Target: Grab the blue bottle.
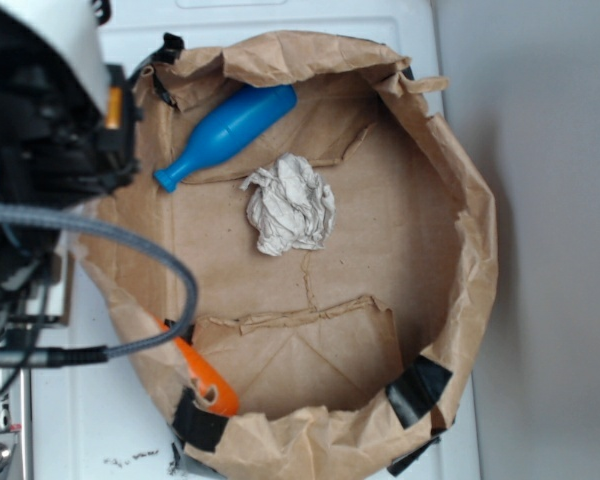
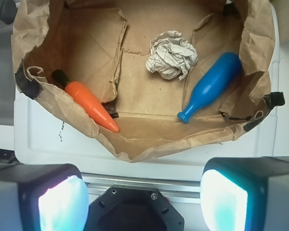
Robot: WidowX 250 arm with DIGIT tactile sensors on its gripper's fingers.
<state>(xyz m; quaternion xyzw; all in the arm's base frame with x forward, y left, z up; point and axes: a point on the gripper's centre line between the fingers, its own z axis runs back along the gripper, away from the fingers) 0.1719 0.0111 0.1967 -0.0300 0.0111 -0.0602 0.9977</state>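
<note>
Pincer fingertips glare-blurred, blue bottle beyond.

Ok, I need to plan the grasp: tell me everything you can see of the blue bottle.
The blue bottle is smooth, glossy bright blue, plastic-looking, with a wide rounded body tapering to a narrow neck and flared lip. It lies on its side inside the paper bag, its wide end against the crumpled wall. The paper ball sits close beside it. Nothing grips it.

It looks like a makeshift robot test bench, not a home. A torn brown paper bag taped down with black tape sits on a plain white surface. Grey cables cross the left of the frame. A bare grey wall fills the right.
</note>
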